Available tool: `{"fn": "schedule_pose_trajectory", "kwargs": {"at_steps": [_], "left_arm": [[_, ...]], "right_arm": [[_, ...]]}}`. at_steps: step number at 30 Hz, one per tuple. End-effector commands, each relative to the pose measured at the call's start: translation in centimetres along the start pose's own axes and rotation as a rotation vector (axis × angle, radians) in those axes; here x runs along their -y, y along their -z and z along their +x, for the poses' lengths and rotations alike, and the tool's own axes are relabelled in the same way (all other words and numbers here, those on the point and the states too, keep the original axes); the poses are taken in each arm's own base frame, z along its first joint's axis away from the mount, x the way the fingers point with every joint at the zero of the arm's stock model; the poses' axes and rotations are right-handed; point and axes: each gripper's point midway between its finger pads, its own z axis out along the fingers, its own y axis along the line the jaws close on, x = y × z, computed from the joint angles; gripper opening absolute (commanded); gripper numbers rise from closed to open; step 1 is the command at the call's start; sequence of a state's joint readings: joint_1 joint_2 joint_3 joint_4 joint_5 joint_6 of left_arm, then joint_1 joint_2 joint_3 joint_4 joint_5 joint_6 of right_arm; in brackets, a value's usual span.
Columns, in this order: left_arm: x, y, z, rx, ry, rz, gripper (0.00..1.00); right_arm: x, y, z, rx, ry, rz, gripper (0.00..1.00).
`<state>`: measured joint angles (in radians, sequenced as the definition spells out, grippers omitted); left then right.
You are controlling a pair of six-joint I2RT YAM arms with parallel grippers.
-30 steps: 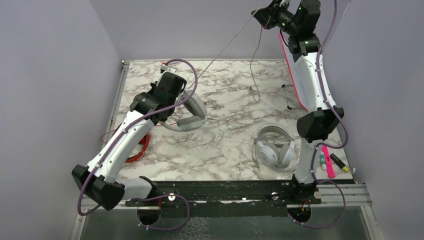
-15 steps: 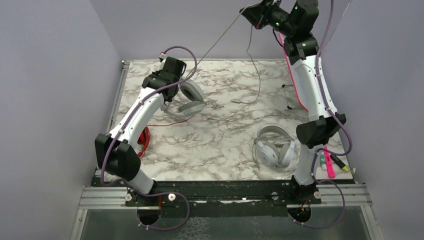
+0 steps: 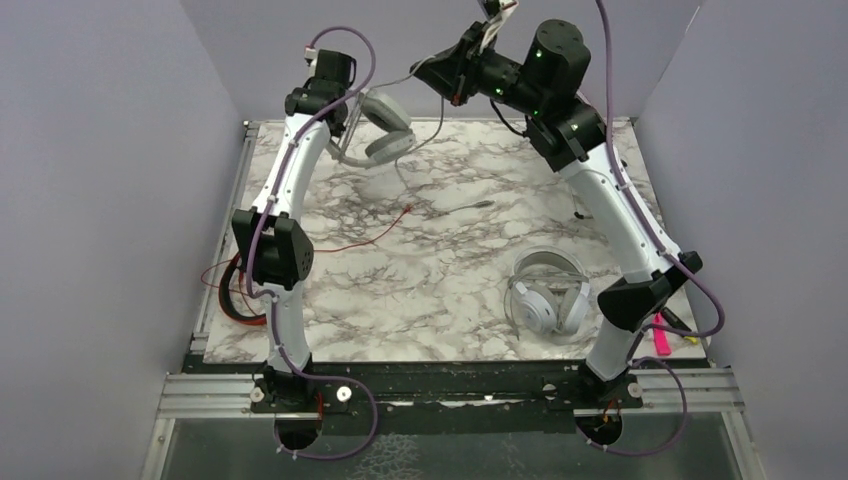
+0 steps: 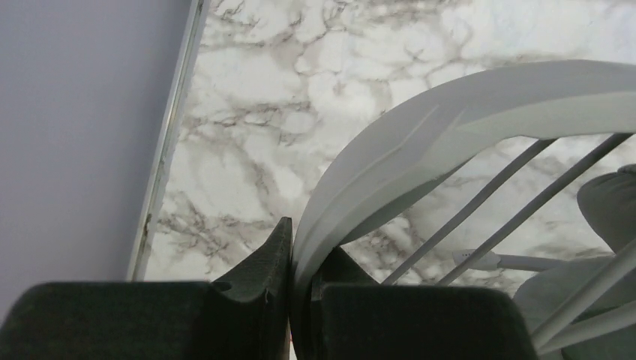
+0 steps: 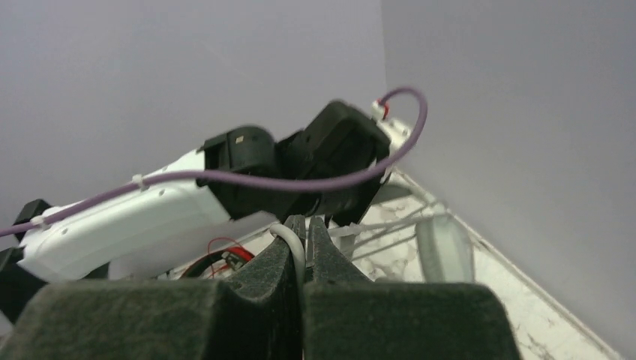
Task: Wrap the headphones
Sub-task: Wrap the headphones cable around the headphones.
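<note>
My left gripper [image 3: 338,100] is raised over the table's back left and shut on the headband [image 4: 450,120] of the light grey headphones [image 3: 385,128], which hang in the air. In the left wrist view the band is clamped between both fingers, at the left gripper [image 4: 300,251]. My right gripper [image 3: 432,70], just right of them, is shut on their thin grey cable [image 5: 295,247]; the cable's tail [image 3: 470,206] trails onto the marble. White-silver headphones [image 3: 548,295] lie at the front right. Red-and-black headphones [image 3: 235,298] lie at the left edge, their red cable [image 3: 370,236] running out across the table.
Pink and yellow markers [image 3: 662,325] lie at the table's right front corner. A small black item [image 3: 578,212] sits near the right edge. Purple walls close in on the left, back and right. My left arm [image 5: 150,214] shows in the right wrist view.
My left arm has carried the grey headphones through the air toward the back wall. My right gripper has swung left with the cable, close to the left gripper.
</note>
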<state>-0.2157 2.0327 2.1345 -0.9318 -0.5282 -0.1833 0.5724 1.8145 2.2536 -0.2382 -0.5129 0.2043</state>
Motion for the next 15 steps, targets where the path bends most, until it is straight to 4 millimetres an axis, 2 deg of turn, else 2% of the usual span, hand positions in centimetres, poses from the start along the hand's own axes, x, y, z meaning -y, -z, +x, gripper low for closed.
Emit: {"fn": "schedule_pose_trajectory", "kwargs": {"at_steps": [1, 5, 9, 11, 15], "left_arm": [[-0.5, -0.3, -3.8, 0.025, 0.18, 0.072, 0.0], [-0.4, 1.1, -6.8, 0.094, 0.329, 0.127, 0.0], [-1.3, 3.4, -9.4, 0.186, 0.441, 0.148, 0.0], [-2.0, 4.6, -10.4, 0.225, 0.481, 0.16, 0.0], [-3.6, 6.7, -12.5, 0.279, 0.543, 0.227, 0.0]], "right_arm": [[-6.5, 2.3, -4.9, 0.132, 0.037, -0.074, 0.0], [-10.3, 0.6, -0.3, 0.045, -0.029, -0.104, 0.0], [-13.7, 0.4, 4.6, -0.021, -0.121, -0.146, 0.0], [-15.3, 0.7, 6.7, -0.048, -0.141, -0.153, 0.0], [-18.2, 2.5, 10.9, -0.085, -0.187, -0.193, 0.0]]}}
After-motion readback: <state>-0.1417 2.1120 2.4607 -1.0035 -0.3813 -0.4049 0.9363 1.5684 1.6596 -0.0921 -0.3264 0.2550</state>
